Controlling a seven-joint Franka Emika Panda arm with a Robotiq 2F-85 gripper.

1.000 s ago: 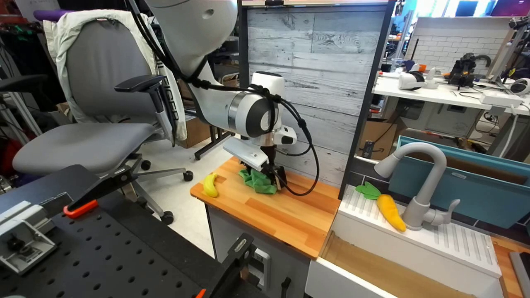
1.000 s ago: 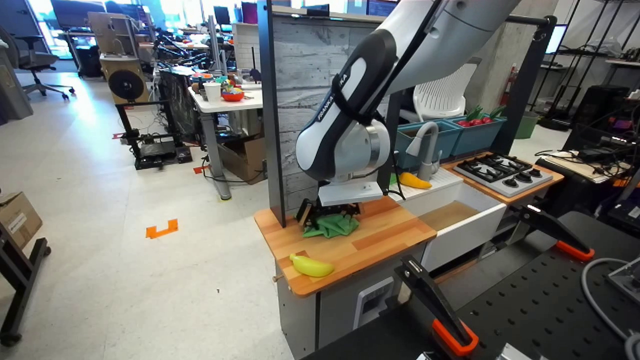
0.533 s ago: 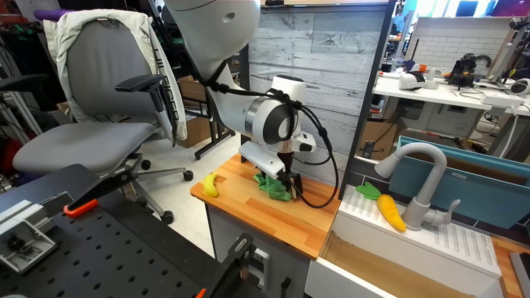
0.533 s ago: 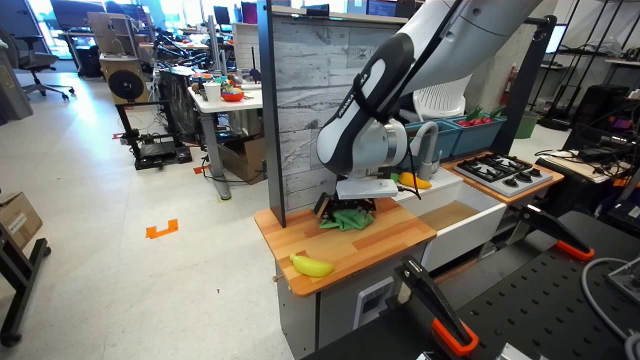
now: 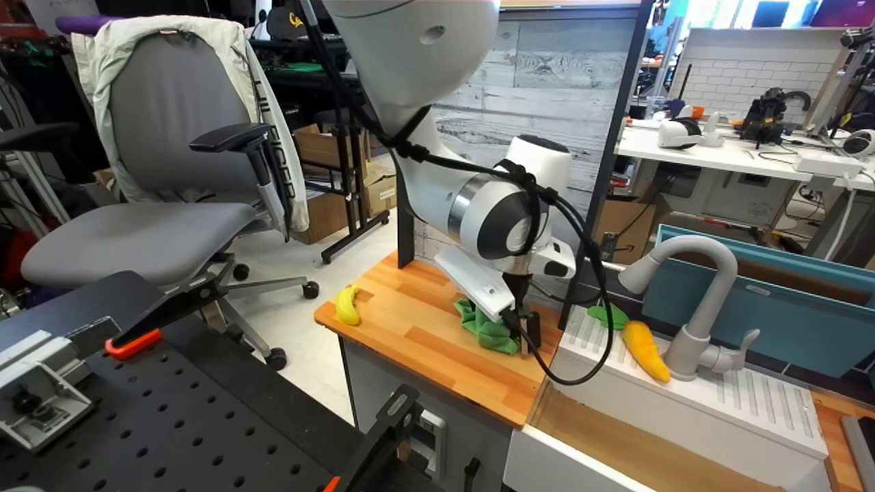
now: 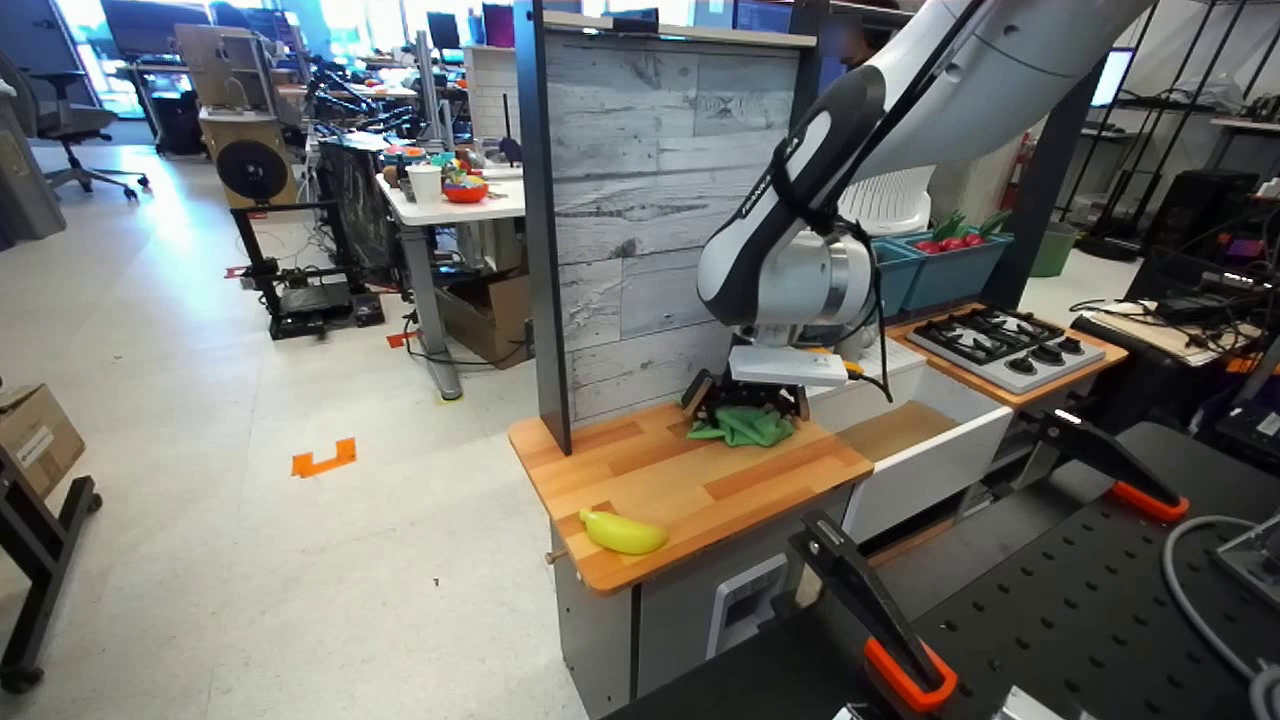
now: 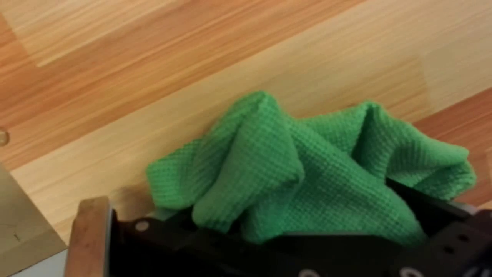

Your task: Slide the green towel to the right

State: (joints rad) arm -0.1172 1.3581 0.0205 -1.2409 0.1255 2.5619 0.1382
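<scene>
The green towel [image 5: 493,335] lies crumpled on the wooden counter [image 5: 437,348] near its sink-side end. It also shows in an exterior view [image 6: 752,428] and fills the middle of the wrist view [image 7: 269,165]. My gripper [image 6: 745,408] is low over the counter, pointing down, with its fingers spread wide at either side of the towel. In the wrist view the gripper [image 7: 288,207] has one finger at the lower left and the other at the lower right, and the towel bunches against its dark body between them. Part of the towel is hidden under the gripper.
A yellow banana [image 5: 347,305] lies at the counter's far end from the sink. A grey plank panel [image 6: 640,250] stands behind the counter. The white sink [image 5: 690,437] adjoins the counter, with a faucet [image 5: 701,307] and an orange carrot [image 5: 646,350] on its ledge.
The arm and gripper have moved to the right along the counter in both exterior views, and the towel has slid with them toward the sink. The banana has not moved.
</scene>
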